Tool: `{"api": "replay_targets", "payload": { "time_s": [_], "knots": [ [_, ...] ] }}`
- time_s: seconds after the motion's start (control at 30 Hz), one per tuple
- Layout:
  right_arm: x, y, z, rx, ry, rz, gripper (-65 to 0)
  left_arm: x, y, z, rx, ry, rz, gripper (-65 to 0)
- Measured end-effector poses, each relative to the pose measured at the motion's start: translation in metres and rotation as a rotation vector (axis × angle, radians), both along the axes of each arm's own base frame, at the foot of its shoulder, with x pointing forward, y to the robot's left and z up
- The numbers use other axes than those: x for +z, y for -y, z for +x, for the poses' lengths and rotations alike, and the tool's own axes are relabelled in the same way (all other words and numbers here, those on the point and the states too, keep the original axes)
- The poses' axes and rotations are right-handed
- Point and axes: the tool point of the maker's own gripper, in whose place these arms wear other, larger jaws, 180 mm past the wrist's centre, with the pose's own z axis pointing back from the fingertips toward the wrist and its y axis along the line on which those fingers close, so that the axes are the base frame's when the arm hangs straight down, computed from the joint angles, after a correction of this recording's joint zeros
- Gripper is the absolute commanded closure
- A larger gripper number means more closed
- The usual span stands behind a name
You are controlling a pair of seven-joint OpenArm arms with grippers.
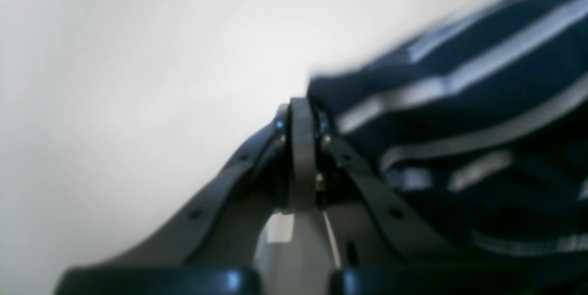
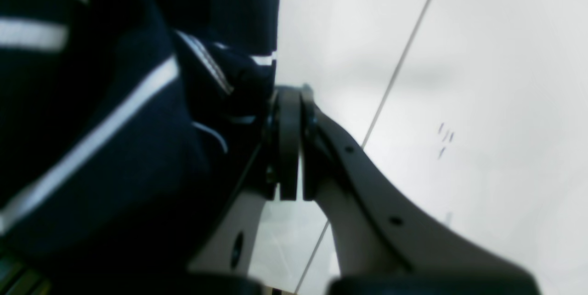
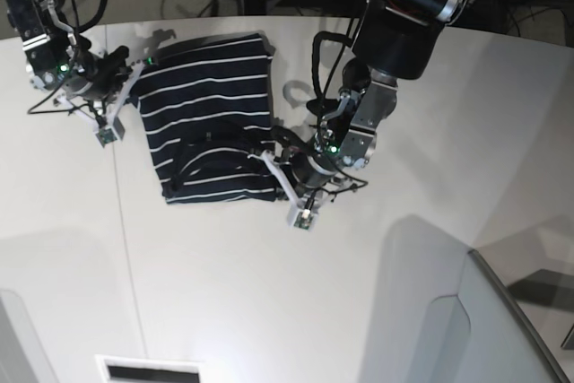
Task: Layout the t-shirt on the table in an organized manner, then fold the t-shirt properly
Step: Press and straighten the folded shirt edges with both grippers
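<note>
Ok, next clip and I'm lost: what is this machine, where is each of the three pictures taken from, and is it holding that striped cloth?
It is a robot with two arms working over a white table. The base picture looks down from above. There the robot's left arm is on the right of the picture and its right arm on the left. The other two pictures come from small cameras mounted on the wrists, each looking along its own claw.

On the table lies a dark t-shirt with thin white stripes, partly bunched. The left claw is shut, and the shirt's edge sits right against its tip, so it appears to pinch the cloth. The right claw is shut too, at the shirt's opposite side, with cloth pressed beside it. The wrist pictures are blurry, so the exact grip is hard to confirm.
</note>
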Motion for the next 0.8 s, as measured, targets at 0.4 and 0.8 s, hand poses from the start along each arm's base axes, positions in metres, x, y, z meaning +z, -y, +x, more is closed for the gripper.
{"api": "replay_targets", "payload": {
  "time_s": [0.4,0.8],
  "knots": [
    [0.015,-0.041,-0.015,0.040,-0.066,0.054,-0.9,0.000,0.020,0.013,0.013,0.044,-0.053,0.0],
    [0.022,0.037,-0.012,-0.108,-0.050,-0.058,-0.9,0.048,0.021,0.036,0.015,0.160,-0.089,0.0]
  ]
}}
